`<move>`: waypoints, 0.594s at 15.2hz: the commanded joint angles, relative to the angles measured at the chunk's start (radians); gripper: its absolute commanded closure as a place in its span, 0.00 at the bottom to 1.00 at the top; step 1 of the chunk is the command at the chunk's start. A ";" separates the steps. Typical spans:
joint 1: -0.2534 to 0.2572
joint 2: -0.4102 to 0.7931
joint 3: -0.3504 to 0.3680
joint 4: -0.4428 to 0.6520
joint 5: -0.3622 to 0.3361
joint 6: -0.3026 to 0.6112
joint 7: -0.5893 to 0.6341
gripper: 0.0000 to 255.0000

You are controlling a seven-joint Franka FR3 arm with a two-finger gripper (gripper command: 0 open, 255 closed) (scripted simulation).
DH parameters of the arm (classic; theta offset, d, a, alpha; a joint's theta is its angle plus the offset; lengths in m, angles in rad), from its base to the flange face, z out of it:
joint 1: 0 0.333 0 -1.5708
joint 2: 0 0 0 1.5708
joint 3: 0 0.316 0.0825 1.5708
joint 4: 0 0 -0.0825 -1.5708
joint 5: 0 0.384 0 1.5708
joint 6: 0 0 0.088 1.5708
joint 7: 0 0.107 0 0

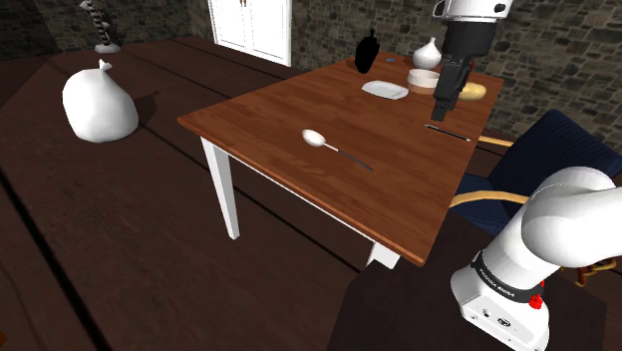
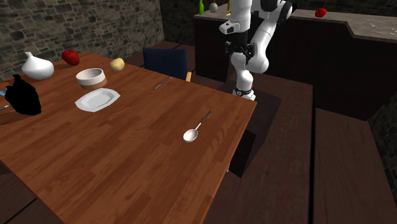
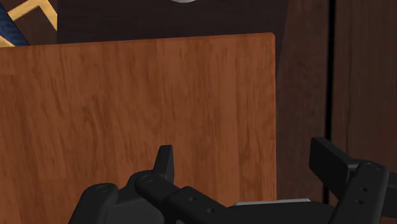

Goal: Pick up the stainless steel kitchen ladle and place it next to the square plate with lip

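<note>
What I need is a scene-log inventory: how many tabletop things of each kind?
Dishes: 2, plate, bowl
Vase: 1
Utensils: 2, ladle, thin utensil
Lumps: 2, red lump, yellow lump
Black shape: 1
Total: 8, plus an unclear scrap beside the black shape.

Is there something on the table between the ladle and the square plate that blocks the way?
Nothing visible does. Only bare table lies between the ladle and the plate; the bowl stands beyond the plate, away from the ladle.

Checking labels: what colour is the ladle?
The ladle has a silvery white bowl and grey handle, best in the second exterior view.
</note>
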 commanded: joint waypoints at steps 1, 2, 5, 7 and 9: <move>0.000 0.000 0.000 0.000 0.000 0.000 0.000 0.00; -0.001 0.020 0.006 -0.012 -0.004 0.038 -0.002 0.00; -0.007 0.086 0.022 -0.041 -0.016 0.151 -0.004 0.00; -0.011 0.137 0.033 -0.053 -0.026 0.226 -0.004 0.00; -0.016 0.193 0.044 -0.059 -0.036 0.299 -0.002 0.00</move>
